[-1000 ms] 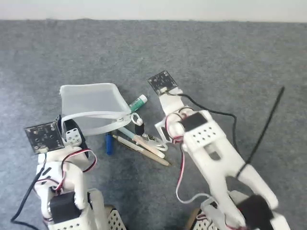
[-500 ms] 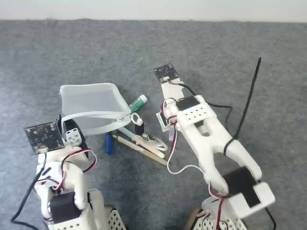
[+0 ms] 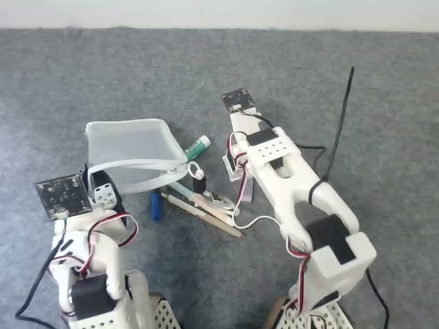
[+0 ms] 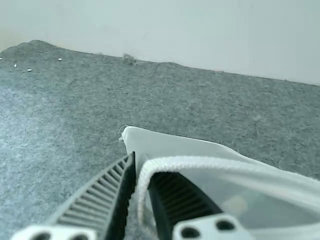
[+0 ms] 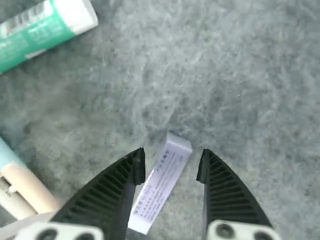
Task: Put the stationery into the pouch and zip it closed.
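My right pincer (image 5: 171, 156) has dropped over the eraser (image 5: 161, 192) — spread, ready to grip. My left pincer (image 4: 141, 192) pinches the pouch (image 4: 240, 185) rim.

Grey carpet (image 3: 103, 75), white wall (image 3: 206, 12).

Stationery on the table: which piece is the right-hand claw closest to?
The small lilac block, lying inside the open right gripper; the green tube and pens lie aside.

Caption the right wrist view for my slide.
Open right gripper poised around a lilac eraser, green-labelled tube nearby.
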You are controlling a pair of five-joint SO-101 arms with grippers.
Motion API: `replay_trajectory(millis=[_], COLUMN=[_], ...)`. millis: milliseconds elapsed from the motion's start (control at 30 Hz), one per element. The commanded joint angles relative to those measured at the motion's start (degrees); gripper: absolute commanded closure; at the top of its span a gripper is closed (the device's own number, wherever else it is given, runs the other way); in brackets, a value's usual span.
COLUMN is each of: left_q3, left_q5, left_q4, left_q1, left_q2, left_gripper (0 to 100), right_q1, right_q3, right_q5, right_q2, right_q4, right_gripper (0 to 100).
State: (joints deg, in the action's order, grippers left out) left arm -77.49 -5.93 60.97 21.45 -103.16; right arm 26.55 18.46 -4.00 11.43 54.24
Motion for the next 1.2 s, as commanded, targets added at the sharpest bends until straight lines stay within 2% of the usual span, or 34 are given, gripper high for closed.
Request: replay_trajectory(millis=[0, 200, 367, 500, 633, 967, 1167], left_q3=[3.74, 3.56, 3.47, 3.38, 3.38, 3.74, 6.29], left_q5=[-0.79, -0.79, -0.79, -0.79, -0.79, -0.44, 2.81], left_q4=[0.44, 0.44, 0.44, 0.44, 0.44, 0.26, 0.62], left_q1=[0.09, 0.00, 0.00, 0.00, 0.00, -0.26, -3.52], left_q2=[-0.97, -0.97, -0.97, -0.97, -0.97, -0.88, -0.70], left_gripper=[99, 99, 99, 99, 99, 99, 99], right_q1=[-0.66, -0.66, -0.57, -0.57, -0.57, -0.66, -0.66], right_q3=[-3.16, -3.16, -3.60, -5.54, -9.14, -10.29, -12.92], right_q5=[-0.62, -0.62, -0.18, -0.09, -0.09, 0.00, 0.00], right_q2=[-0.04, 1.80, 2.95, 5.23, 6.37, 6.29, 6.29], right_q4=[-0.57, -0.48, -1.01, -0.31, 4.18, 6.81, 10.95], right_gripper=[82.9, 83.4, 91.9, 92.9, 99.1, 99.2, 99.2])
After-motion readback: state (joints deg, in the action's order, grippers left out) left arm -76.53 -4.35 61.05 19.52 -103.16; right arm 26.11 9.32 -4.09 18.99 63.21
